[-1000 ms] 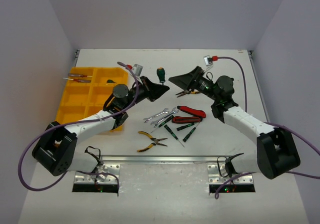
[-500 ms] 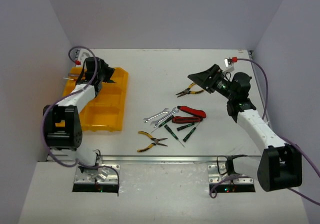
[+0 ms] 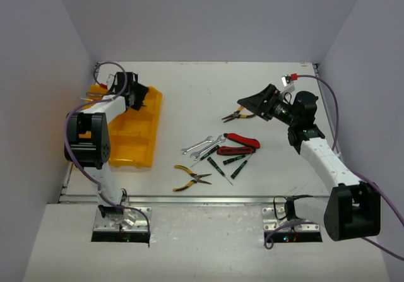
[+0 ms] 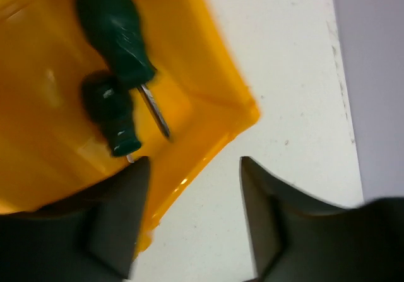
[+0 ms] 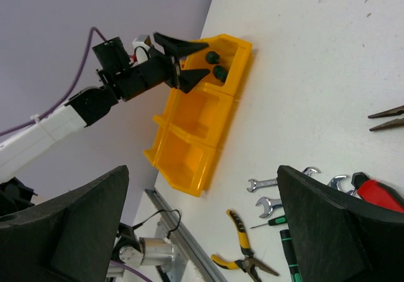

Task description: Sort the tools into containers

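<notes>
Tools judged as sorted, two green-handled screwdrivers [image 4: 117, 33], lie in a corner compartment of the yellow tray [image 3: 136, 149] at the left of the table, and the left gripper [image 4: 192, 168] hangs just above them with its fingers spread and nothing between them. In the top view that arm is folded over the tray, well apart from every loose tool. Toward the middle of the table lies the loose group: yellow-handled pliers [image 3: 191, 176] nearest the arm bases, then two silver wrenches [image 3: 202, 146], dark screwdrivers [image 3: 222, 165] and red-handled utility knives. Farther back and to the right a second pair of pliers [image 3: 233, 113] lies alone, its long axis running roughly left to right with a slight slant. The right gripper [image 3: 246, 107] hovers high beside the right end of that pair, fingers wide apart and holding nothing, pointing left and downward. This pair is far nearer the right arm than the left, so it is probably the next pick. The right gripper would have to drop a long way toward the near left and turn until its fingers close across the long axis, not along it. The handle end faces the gripper; the right wrist view shows only two dark tips at its right edge.
</notes>
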You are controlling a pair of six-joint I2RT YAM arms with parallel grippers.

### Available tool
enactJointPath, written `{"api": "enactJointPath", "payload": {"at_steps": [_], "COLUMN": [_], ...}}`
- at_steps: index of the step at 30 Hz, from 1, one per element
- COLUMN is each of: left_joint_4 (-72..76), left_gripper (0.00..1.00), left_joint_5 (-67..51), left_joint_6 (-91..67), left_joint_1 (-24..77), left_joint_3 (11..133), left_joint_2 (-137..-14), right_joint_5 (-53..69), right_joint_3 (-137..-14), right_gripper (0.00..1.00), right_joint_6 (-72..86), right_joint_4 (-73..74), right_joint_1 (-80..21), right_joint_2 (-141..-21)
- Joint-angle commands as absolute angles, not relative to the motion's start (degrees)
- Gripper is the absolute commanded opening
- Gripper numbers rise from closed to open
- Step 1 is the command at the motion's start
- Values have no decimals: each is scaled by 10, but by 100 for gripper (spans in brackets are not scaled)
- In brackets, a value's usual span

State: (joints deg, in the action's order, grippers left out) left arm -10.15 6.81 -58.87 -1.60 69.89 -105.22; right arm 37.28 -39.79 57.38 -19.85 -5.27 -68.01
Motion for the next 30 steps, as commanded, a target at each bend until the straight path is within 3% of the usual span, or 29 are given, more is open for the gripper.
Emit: {"api": "enactJointPath", "payload": {"at_steps": [1, 5, 9, 17, 21, 25, 30], "left_joint_4": [-108, -104, -73, -64, -104, -220, -296], "left_gripper": [81, 88, 100, 100, 100, 100, 100], "left_joint_5": [69, 54, 12, -85, -109, -64, -4], "left_joint_6": [-584, -581, -558, -442, -374, -286, -221], "left_joint_1": [-26, -26, -25, 19, 29, 33, 33], "left_joint_3": [702, 699, 684, 613, 556, 537, 528], "left_joint_2": [-1020, -974, -893, -698, -618, -545, -480], "right_joint_5": [387, 387, 337, 57, 6, -66, -102], "right_joint_3": [-416, -421, -482, -607, -618, -582, -438], "right_gripper": [99, 99, 99, 99, 99, 98, 99], "right_joint_6": [553, 537, 431, 202, 143, 193, 406], "right_joint_4": [-212, -206, -68, 217, 279, 287, 152], "right_joint_1": [-46, -44, -45, -149, -208, -250, -268], "right_joint_2": [-681, -689, -735, -834, -856, -834, -748]}}
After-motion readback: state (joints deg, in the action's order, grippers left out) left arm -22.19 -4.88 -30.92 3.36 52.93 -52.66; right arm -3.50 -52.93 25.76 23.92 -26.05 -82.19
